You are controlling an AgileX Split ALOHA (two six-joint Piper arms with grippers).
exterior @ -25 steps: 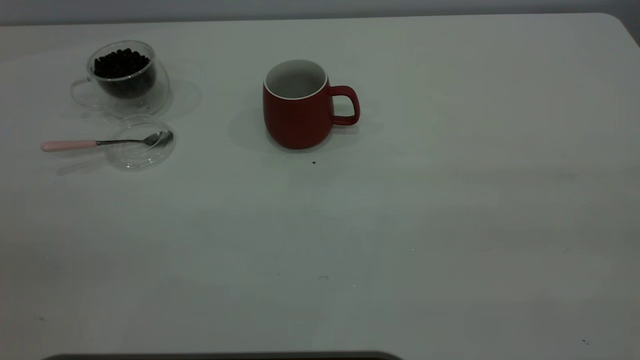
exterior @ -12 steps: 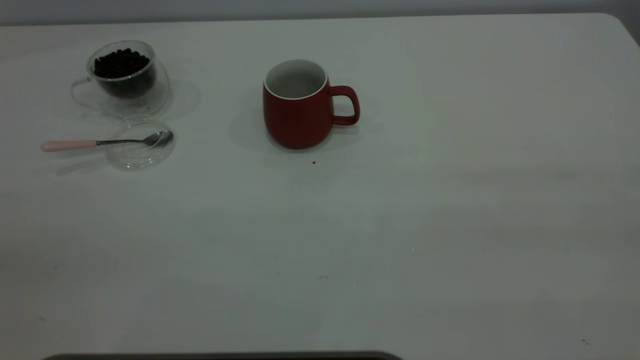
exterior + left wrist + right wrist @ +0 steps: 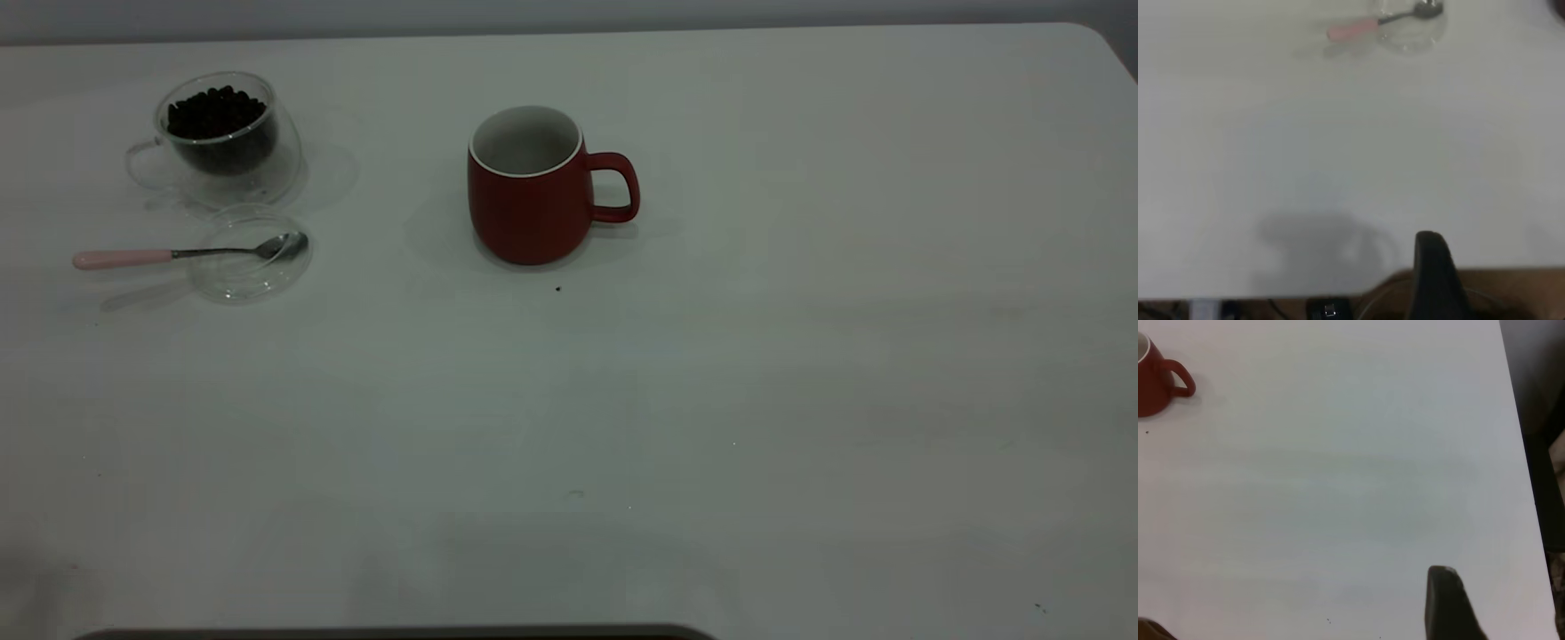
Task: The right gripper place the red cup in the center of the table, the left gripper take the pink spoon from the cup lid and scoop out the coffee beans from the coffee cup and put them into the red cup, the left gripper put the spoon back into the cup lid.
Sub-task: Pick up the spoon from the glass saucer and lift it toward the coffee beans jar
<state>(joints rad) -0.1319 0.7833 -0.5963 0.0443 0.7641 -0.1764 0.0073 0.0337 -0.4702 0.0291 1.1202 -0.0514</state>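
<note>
The red cup (image 3: 529,209) stands upright and empty near the middle of the table (image 3: 756,400), handle to the right; it also shows in the right wrist view (image 3: 1151,387). The coffee cup (image 3: 227,147) holds the coffee beans (image 3: 216,111) at the far left. In front of it lies the cup lid (image 3: 249,267), with the pink spoon (image 3: 124,259) resting bowl-in-lid, handle pointing left. The left wrist view shows the spoon (image 3: 1351,31) and lid (image 3: 1411,37) far off. My left gripper (image 3: 1431,280) is at the table's near edge. My right gripper (image 3: 1445,607) is over bare table near the right edge. Neither touches anything.
A small dark speck (image 3: 558,288) lies just in front of the red cup. The table's right edge (image 3: 1518,453) runs close to my right gripper. A dark strip (image 3: 391,633) lines the near edge in the exterior view.
The cups, lid and spoon have not moved. A faint shadow has spread over the table's near edge in the exterior view.
</note>
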